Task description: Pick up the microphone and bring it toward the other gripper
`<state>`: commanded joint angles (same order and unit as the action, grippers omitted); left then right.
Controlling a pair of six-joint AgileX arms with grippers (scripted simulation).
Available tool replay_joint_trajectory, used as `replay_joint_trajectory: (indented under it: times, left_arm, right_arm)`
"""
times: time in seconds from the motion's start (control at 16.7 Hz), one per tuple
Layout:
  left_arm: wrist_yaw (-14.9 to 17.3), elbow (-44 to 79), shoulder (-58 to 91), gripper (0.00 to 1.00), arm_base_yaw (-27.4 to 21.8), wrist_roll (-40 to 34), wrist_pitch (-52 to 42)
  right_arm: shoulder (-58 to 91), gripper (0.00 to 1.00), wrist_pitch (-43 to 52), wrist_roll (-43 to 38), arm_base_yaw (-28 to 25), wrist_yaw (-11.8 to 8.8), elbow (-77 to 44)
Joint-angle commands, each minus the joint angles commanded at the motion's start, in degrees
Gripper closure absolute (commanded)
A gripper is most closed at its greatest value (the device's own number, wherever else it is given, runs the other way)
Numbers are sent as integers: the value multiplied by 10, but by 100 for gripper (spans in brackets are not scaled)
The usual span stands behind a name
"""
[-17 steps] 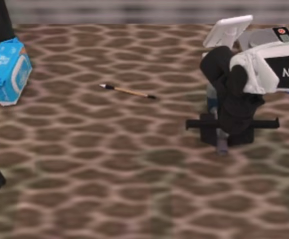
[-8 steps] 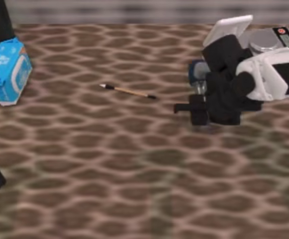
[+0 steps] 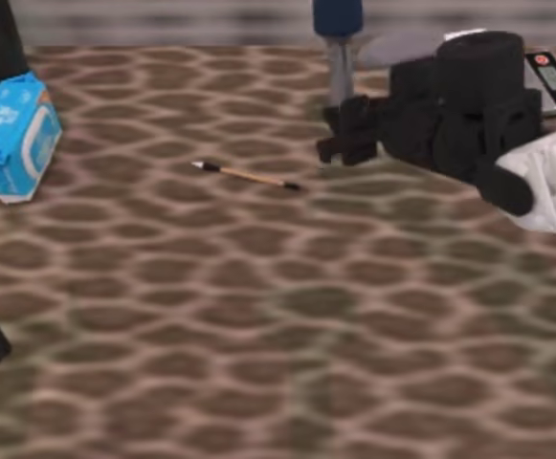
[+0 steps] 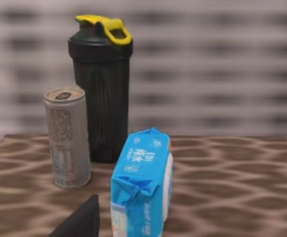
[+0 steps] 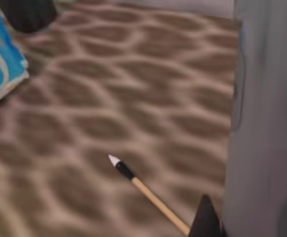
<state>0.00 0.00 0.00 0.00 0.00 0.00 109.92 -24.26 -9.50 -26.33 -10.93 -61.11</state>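
One legible mark is gone: the "AGIL" lettering seen earlier. Right gripper (image 3: 343,122), near the tabletop's far edge, clamps the microphone (image 3: 338,43), now lifted upright and carried leftward. Left gripper (image 4: 81,221) parked; its opening cannot be told.

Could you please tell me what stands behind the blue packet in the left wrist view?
Behind the packet stand a silver can and a black shaker bottle with a yellow lid. The packet covers the bottle's lower corner.

Blue packet (image 4: 142,183): printed characters, "EDI" legible. No other readable text.
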Motion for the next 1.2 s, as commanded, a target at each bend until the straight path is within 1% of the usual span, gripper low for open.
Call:
replay_joint_trajectory:
  times: [0.18, 0.36, 0.48, 0.72, 0.84, 0.9, 0.96, 1.2]
  left_arm:
    - [0, 0, 0, 0, 0, 0, 0]
    - [0, 0, 0, 0, 0, 0, 0]
    - [0, 0, 0, 0, 0, 0, 0]
    - [0, 0, 0, 0, 0, 0, 0]
    - [0, 0, 0, 0, 0, 0, 0]
    - [0, 0, 0, 0, 0, 0, 0]
    - [0, 0, 0, 0, 0, 0, 0]
    - [0, 0, 0, 0, 0, 0, 0]
  right_arm:
    - [-39, 100, -134, 43, 0, -35, 41]
    - [-71, 100, -216, 74, 1, -59, 69]
    - [-83, 100, -240, 84, 2, -67, 78]
    - [-85, 100, -243, 86, 2, -68, 79]
    - [-85, 100, -242, 84, 1, -66, 78]
    - [-91, 100, -243, 84, -5, -59, 85]
    - [-102, 100, -245, 84, -15, -49, 96]
    - [-159, 100, -257, 81, -74, 5, 158]
